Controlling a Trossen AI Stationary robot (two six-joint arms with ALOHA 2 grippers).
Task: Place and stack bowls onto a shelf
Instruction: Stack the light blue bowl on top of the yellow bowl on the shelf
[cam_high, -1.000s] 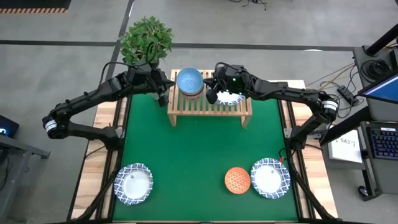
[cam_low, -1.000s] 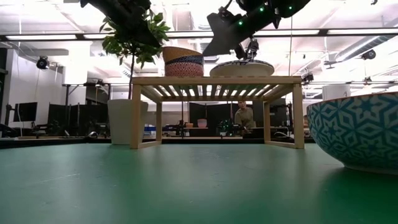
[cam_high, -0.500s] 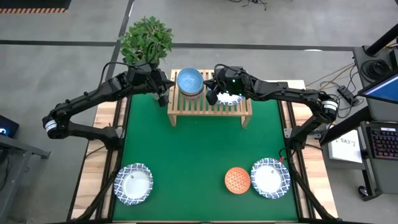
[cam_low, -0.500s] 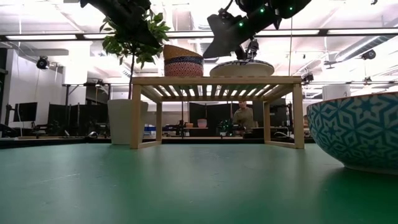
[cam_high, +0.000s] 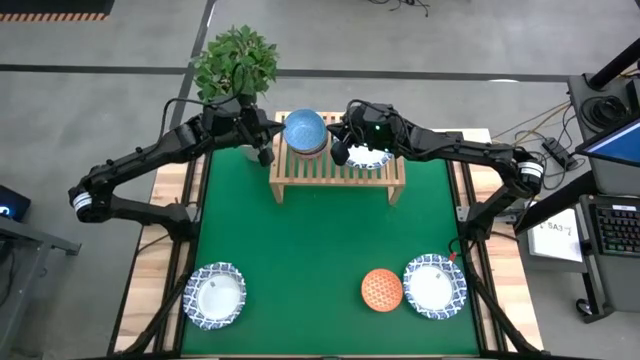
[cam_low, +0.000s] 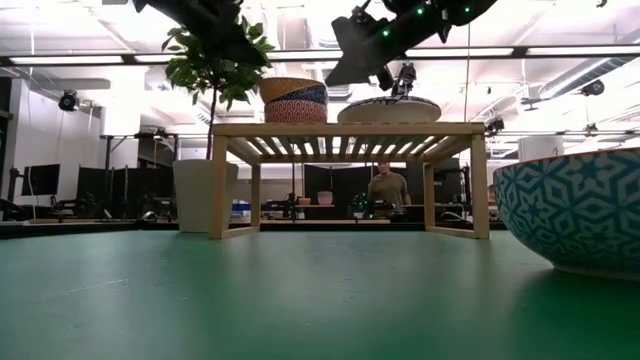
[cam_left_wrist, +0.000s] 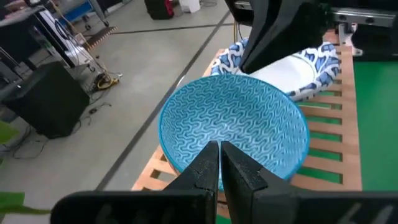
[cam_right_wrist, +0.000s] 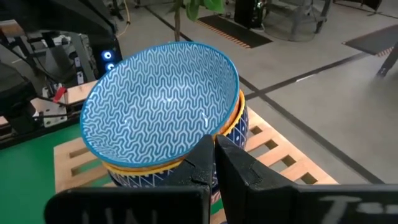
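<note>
My left gripper (cam_left_wrist: 219, 163) is closed, empty, beside the light blue bowl (cam_high: 304, 130). My right gripper (cam_right_wrist: 213, 163) is likewise closed above the shelf (cam_high: 337, 172).

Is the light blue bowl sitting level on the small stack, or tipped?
Tipped. In the right wrist view the light blue bowl leans over the yellow-orange bowl beneath it; in the low view the stack's top rim slants.

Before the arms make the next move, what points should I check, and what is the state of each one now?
1. Left hand free: ok, shut on nothing, beside the shelf.
2. Right hand free: ok, shut, over the shelf.
3. Small stack level: not ok, light blue bowl sits tilted.
4. All bowls shelved: not ok, orange-red dotted bowl and two wide bowls are on the table.
5. Shelved wide bowl single or stacked: cannot tell.
</note>
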